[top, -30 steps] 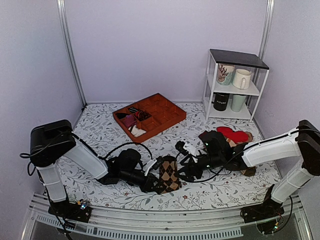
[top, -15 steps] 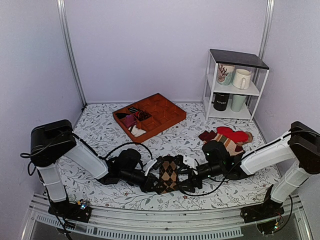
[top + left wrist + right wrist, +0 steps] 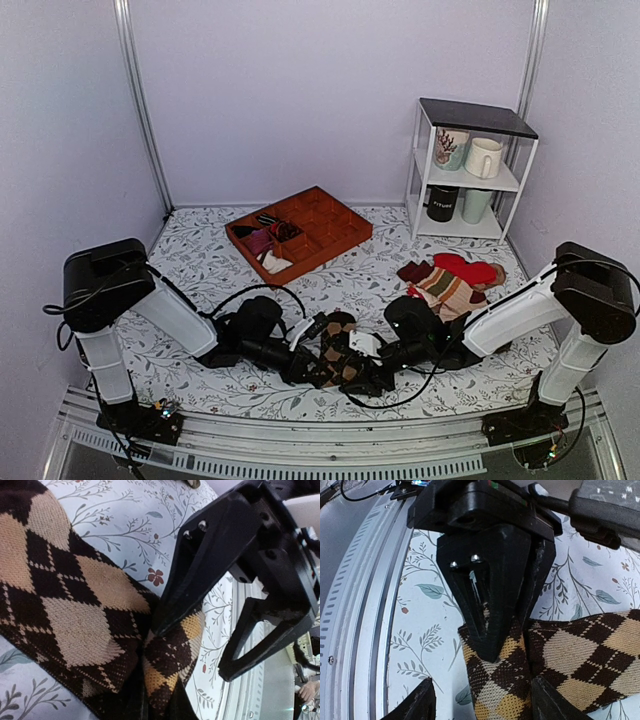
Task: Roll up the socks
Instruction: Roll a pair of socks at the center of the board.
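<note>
R gripper, jaws spread, has been brought across to the near end of the socks. L gripper is seen clamped on that end, so rolling may prob. be started.

An orange-brown tray with compartments stands at the back of the flowered tablecloth, small bundles in its left cells; a white shelf at the right holds four mugs; red and striped socks lie before it.

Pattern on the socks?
The socks: dark brown with tan argyle diamonds, clearest in left wrist view.
</note>
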You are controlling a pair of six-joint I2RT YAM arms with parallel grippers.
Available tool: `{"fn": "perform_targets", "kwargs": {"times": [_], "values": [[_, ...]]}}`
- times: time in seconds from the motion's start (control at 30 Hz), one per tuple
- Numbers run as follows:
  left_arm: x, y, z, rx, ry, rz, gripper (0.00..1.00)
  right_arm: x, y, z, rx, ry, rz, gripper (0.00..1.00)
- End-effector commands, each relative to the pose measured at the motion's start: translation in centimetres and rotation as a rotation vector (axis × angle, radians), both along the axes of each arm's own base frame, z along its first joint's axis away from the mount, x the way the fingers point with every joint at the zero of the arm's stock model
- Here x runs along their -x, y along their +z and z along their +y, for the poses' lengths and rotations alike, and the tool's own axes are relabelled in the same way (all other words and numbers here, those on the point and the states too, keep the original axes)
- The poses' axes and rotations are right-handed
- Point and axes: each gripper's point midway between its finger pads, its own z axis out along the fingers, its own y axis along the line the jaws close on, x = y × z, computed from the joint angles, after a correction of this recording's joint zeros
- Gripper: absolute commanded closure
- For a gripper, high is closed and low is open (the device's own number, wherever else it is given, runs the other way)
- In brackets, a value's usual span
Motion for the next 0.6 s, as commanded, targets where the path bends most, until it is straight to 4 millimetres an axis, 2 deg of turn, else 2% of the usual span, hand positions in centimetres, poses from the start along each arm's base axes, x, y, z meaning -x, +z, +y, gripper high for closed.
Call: {"fn": "perform_targets", "kwargs": {"times": [0.0,0.13,0.33,0.37,0.43,0.53,0.57], "values": [[4.6,-10.9,10.1,-0.514,0.05,0.221,1.0,0.2,-1.4,0.2,0.047,-0.015,0.016,0.37],[4.6,-10.8,9.9,-0.504,0.048,0.219,1.0,0.0,-2.2,0.0,0.08,-0.04,0.035,0.46],[4.1,-10.2,9.1,-0.466,0.045,0.194,1.0,0.1,-4.0,-0.6,0.151,-0.082,0.101,0.72],[3.8,-9.9,9.0,-0.459,0.049,0.178,0.97,0.2,-4.4,-0.8,0.166,-0.093,0.127,0.76],[2.6,-8.0,7.9,-0.401,0.062,0.107,0.93,0.7,-5.0,-1.0,0.188,-0.096,0.179,0.82],[0.5,-5.0,6.4,-0.33,0.073,-0.027,0.93,1.2,-5.6,-1.6,0.198,-0.109,0.271,0.84],[-0.1,-3.9,5.9,-0.303,0.076,-0.078,0.89,1.1,-5.9,-1.9,0.204,-0.126,0.303,0.84]]}}
